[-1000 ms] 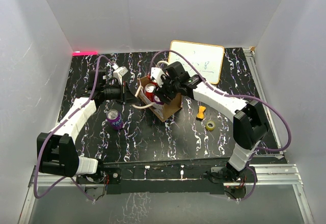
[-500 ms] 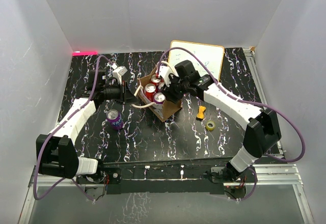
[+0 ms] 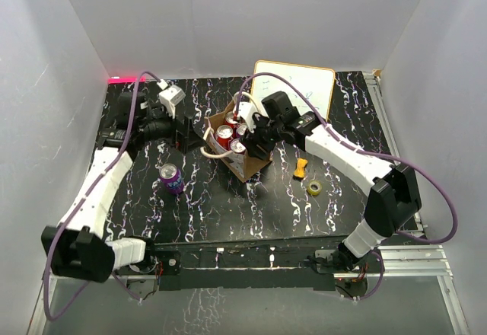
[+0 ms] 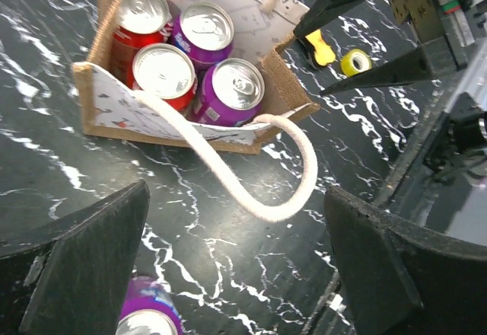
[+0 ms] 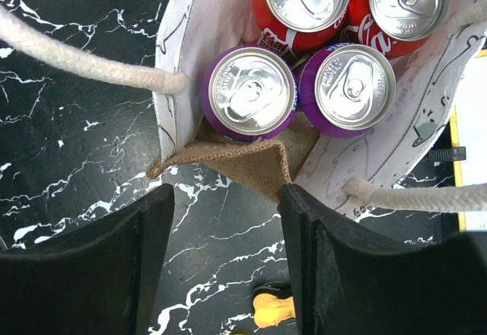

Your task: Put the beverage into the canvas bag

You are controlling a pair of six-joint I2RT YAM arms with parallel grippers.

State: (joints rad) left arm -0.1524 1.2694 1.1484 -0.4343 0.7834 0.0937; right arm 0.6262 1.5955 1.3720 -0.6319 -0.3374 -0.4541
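Canvas bag (image 3: 251, 166) upright, open, four cans (image 5: 248, 93) inside; loose purple can (image 3: 170, 177) apart, left of bag, seemingly upright.

This is looking like a robotics lab test cell: plain white panels (image 3: 228, 23) are boxing in a black marbled counter (image 3: 228, 205), an aluminium rail (image 3: 411, 253) running along its near edge.

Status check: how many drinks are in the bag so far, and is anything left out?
Done: four cans stand upright in the canvas bag, two red and two purple. In hand: nothing. The right gripper hangs open over a corner of the bag, and the left gripper is open and empty beside it. Left: one purple can stands on the table on the left arm's side, probably that arm's next pick.
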